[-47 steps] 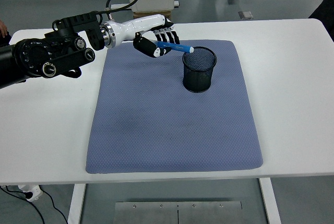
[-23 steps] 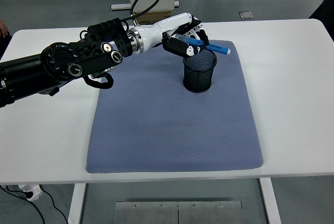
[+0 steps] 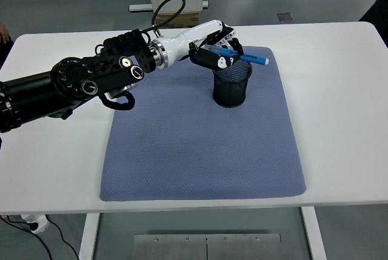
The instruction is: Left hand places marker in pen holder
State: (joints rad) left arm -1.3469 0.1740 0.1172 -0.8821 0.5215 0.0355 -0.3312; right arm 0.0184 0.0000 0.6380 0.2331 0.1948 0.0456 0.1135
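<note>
Arm first: the black left arm comes in from the left edge and reaches across the white table (image 3: 339,90), ending in the left hand (image 3: 213,45) with its white wrist shell, poised over the far part of the blue-grey mat (image 3: 200,145). Its fingers are curled around the marker (image 3: 245,58), a blue one with a lighter tip, held by its rear end so that most of the barrel sticks out to the right. The marker lies nearly level, directly above the open mouth of the pen holder (image 3: 231,84), its free tip reaching past the cup's right rim. The holder is a black mesh cup standing upright on the mat, just below the hand. A marker like this is probably light, stiff and smooth-sided, so it needs little squeeze but could roll or slip between the fingertips; the grasp near one end suits the job, since the free end can lead down into the cup. Judging by its level pose, it would need tipping steeply before release, or it may bridge the rim and fall outside. The mesh cup looks light too, and a knock from the knuckles might tip or slide it. No right arm appears anywhere.
</note>
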